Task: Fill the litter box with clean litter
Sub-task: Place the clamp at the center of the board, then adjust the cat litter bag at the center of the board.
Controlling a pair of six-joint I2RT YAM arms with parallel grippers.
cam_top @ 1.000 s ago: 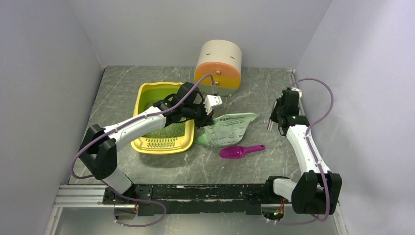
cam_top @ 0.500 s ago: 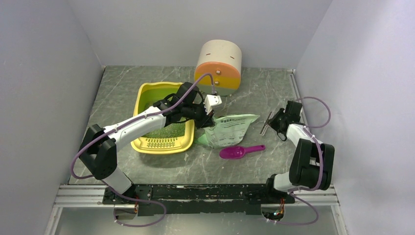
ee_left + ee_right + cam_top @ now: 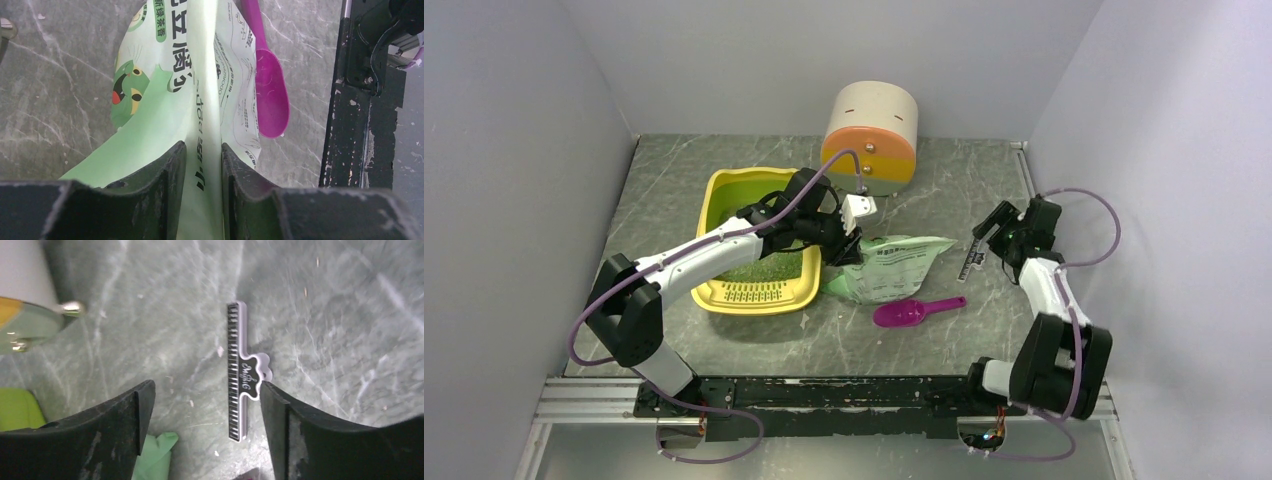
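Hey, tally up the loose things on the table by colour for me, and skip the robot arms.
Yellow: 1, the litter box
Green and white: 1, the litter bag
Magenta: 1, the scoop
Pale lilac: 1, the bag clip
Beige, orange and yellow: 1, the round drawer cabinet
Total: 5

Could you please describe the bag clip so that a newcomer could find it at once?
On the grey marbled table, look right of the printed bag and the magenta scoop. Just by the right gripper lies the bag clip: a slim pale lilac bar with a dark toothed edge, thinner than the scoop and without a bowl.
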